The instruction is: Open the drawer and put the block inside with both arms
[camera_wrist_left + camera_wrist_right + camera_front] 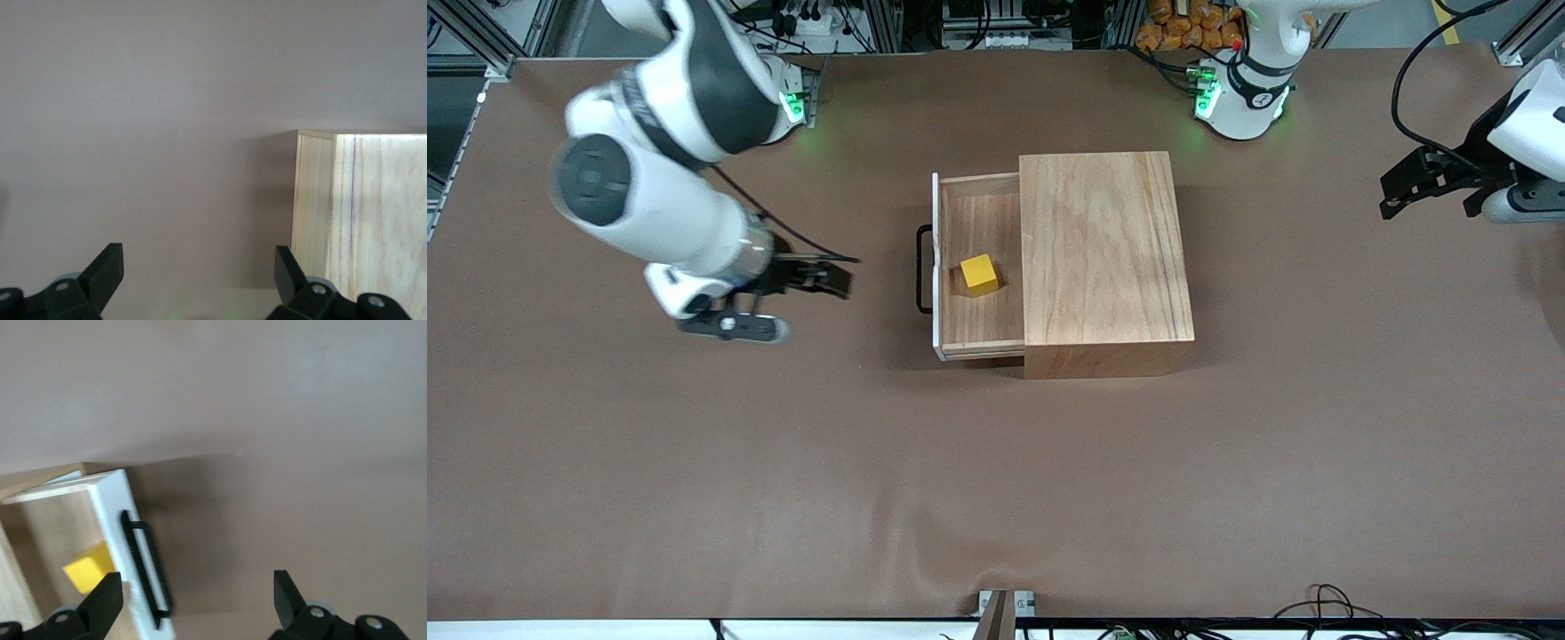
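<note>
The wooden box (1106,258) stands mid-table with its drawer (981,329) pulled out toward the right arm's end. The yellow block (980,275) lies inside the drawer. The black wire handle (921,268) is on the pale front panel. My right gripper (838,276) is open and empty, above the table a short way off the handle; its wrist view shows the panel (120,520), the handle (148,570) and the block (89,569). My left gripper (1400,191) is open and empty, held up at the left arm's end of the table; its wrist view shows the box (363,213).
The brown table cover (996,480) spreads all around the box. Cables and orange items lie along the edge by the robot bases (1240,98).
</note>
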Motion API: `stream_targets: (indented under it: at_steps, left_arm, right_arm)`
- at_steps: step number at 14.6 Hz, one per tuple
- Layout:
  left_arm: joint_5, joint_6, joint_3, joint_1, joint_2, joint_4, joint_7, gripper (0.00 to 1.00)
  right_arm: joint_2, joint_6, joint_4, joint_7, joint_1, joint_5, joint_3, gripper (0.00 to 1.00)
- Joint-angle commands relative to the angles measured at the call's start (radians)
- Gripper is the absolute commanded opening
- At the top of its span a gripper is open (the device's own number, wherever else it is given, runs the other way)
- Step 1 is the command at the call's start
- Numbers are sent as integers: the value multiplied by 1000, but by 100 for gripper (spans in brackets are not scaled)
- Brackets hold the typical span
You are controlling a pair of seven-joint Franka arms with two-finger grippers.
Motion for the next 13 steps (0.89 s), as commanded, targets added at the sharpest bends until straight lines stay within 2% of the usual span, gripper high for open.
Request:
stream_targets:
  at_steps: [1, 4, 6, 10, 13]
  left_arm:
    - [13, -2, -14, 9, 4, 16, 14, 100]
    - [13, -2, -14, 9, 4, 13, 14, 100]
    - [13, -2, -14, 12, 4, 11, 14, 100]
    - [13, -3, -12, 13, 0, 9, 14, 100]
    - [12, -2, -11, 13, 2, 9, 14, 100]
  right_arm:
    - [-80, -54, -29, -137, -95, -76, 17, 100]
    - [-157, -106, -38, -260, -210, -100, 14, 100]
    - [-194, -143, -42, -326, -220, -177, -52, 100]
    - [-254, -183, -40, -469, -275, -177, -92, 100]
    - [-269, -218, -36, -474, -293, -176, -113, 100]
